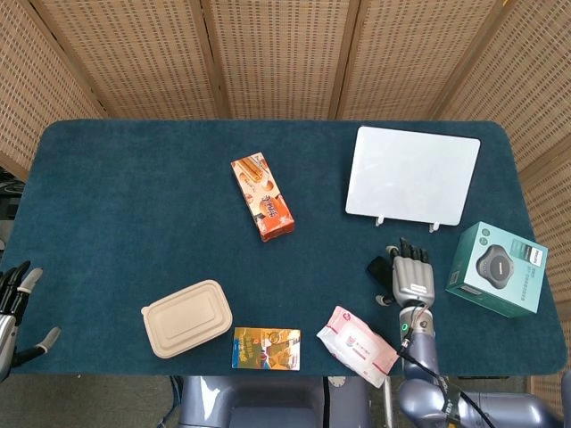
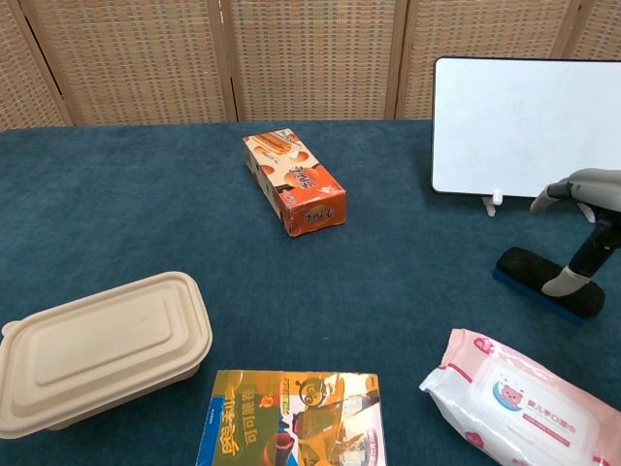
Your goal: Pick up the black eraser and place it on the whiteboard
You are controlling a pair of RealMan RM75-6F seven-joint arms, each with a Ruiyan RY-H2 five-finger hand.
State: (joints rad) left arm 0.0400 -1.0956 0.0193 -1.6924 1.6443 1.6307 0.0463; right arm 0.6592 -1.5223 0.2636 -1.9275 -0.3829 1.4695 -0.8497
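Right hand (image 1: 411, 275): hovering spread over the eraser (image 2: 545, 282), thumb touching its top, not yet gripping, readying a grasp. Eraser: lying on the cloth just left of the palm. Whiteboard (image 1: 412, 175): waiting just beyond the fingertips. Left hand (image 1: 12, 308): idling open, far off.

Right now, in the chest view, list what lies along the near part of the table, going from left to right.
Beige lunch box → colourful snack packet → pink wipes pack. Just behind the wipes lies the black eraser, with the right hand over its right end.
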